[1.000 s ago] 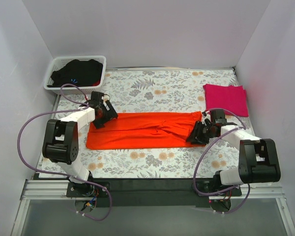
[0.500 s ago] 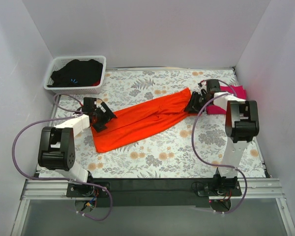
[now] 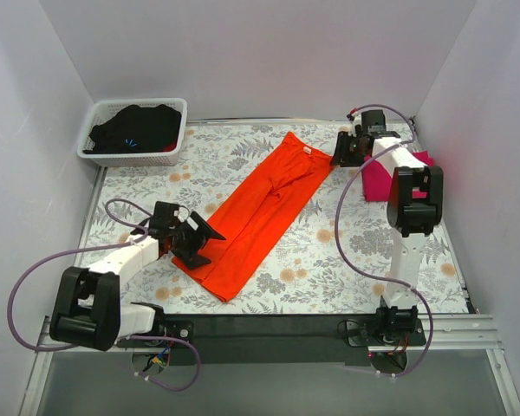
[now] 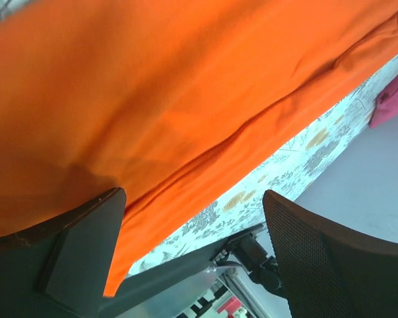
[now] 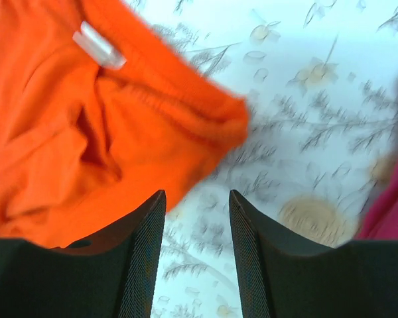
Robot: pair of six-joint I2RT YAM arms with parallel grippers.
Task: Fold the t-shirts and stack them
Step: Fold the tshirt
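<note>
Floral-print surface (image 3: 329,251), white walls around. Left hand (image 3: 206,247): released, fingers spread wide, set at the near end of the orange t-shirt (image 3: 264,204), which runs diagonally away from it. Right hand (image 3: 341,156): partly parted, nothing between its fingers, just beside that shirt's collar. Magenta t-shirt (image 3: 377,182) lies close on its other side, partly hidden by the arm.

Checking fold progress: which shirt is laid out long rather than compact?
The orange t-shirt, a long strip lying diagonally across the middle. The magenta-pink t-shirt is a small compact piece at the right side, partly behind the right arm.
</note>
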